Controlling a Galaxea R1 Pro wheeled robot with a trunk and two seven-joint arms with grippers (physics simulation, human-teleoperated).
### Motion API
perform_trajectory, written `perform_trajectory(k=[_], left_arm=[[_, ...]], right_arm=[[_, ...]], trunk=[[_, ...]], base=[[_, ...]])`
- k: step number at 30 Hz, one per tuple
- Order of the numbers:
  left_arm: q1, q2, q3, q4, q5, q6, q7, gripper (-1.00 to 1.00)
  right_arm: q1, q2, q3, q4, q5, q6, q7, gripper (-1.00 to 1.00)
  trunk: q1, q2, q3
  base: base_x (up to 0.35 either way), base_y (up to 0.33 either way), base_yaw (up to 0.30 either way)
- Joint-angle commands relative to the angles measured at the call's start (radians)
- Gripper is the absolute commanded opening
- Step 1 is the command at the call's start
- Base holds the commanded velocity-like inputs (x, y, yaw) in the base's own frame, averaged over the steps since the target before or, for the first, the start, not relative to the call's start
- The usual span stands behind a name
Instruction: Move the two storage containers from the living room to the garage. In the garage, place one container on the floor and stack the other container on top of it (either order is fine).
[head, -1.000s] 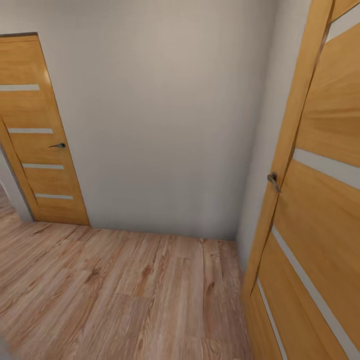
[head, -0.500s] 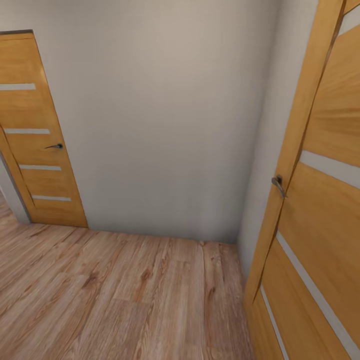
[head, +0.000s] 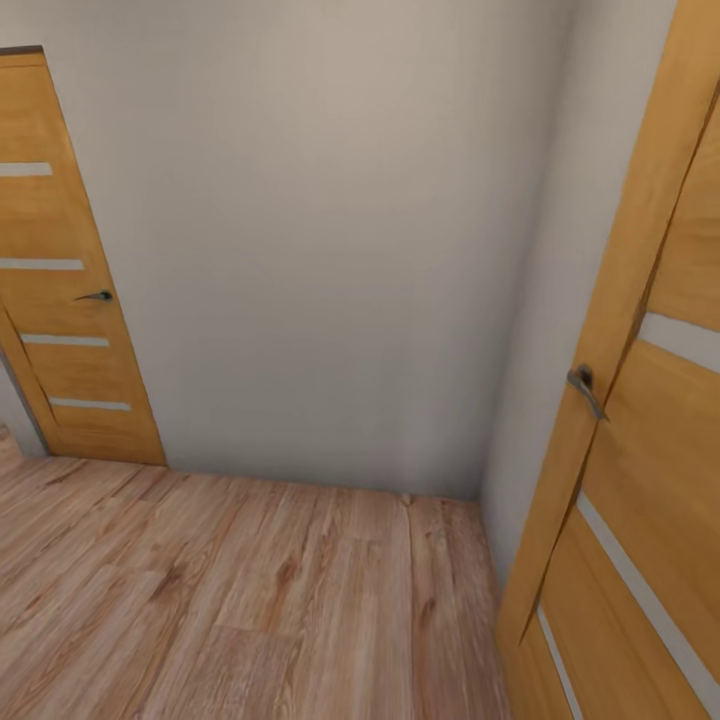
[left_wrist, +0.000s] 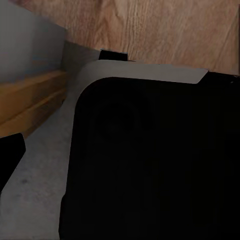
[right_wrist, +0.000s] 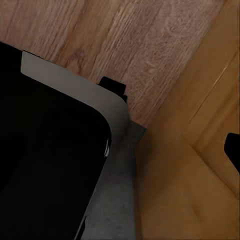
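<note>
The two storage containers and the garage are out of view. I face a plain pale wall (head: 320, 250) in a hallway with a light wood plank floor (head: 250, 600). In the left wrist view a dark fingertip (left_wrist: 10, 160) pokes in at the frame edge, over my own black, grey-rimmed base (left_wrist: 150, 165). The right wrist view has a dark fingertip (right_wrist: 233, 150) at its edge, beside the same black base (right_wrist: 45, 160). Nothing sits at either fingertip, and the jaws' state cannot be read.
A closed orange wooden door (head: 60, 300) with a dark handle (head: 97, 296) stands at the left. A second orange door (head: 640, 480) with a handle (head: 585, 388) is close on my right. The wall blocks the way ahead.
The whole head view has shifted: the camera has moved closer to the wall, so the left door slid left and the right door's handle slid right and down.
</note>
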Motion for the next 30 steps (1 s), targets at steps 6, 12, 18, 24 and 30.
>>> perform_trajectory(k=[6, 12, 18, 24, 30], left_arm=[[0.0, 0.0, 0.001, 0.0, 0.006, -0.002, 0.001, 1.0], [0.0, 0.0, 0.001, 0.0, 0.006, -0.002, 0.001, 1.0], [0.0, 0.0, 0.001, 0.0, 0.006, -0.002, 0.001, 1.0], [0.0, 0.0, 0.001, 0.001, 0.007, -0.001, 0.001, 1.0], [0.0, 0.001, 0.001, 0.001, 0.007, -0.001, 0.001, 1.0]], right_arm=[[-0.001, 0.0, 0.007, 0.003, -0.011, -0.005, 0.006, 1.0], [-0.001, 0.001, 0.007, 0.003, -0.011, -0.005, 0.006, 1.0], [-0.001, 0.0, 0.007, 0.003, -0.011, -0.005, 0.006, 1.0], [-0.001, 0.001, 0.007, 0.003, -0.011, -0.005, 0.006, 1.0], [-0.001, 0.0, 0.007, 0.003, -0.011, -0.005, 0.006, 1.0]], trunk=[[0.001, 0.0, -0.001], [0.001, 0.0, -0.001], [0.001, 0.0, -0.001], [0.001, 0.0, -0.001], [0.001, 0.0, -0.001]], base=[[0.321, 0.0, 0.0], [0.16, 0.0, 0.0], [0.018, 0.0, 0.0], [0.055, 0.0, 0.0], [0.258, 0.0, 0.0]])
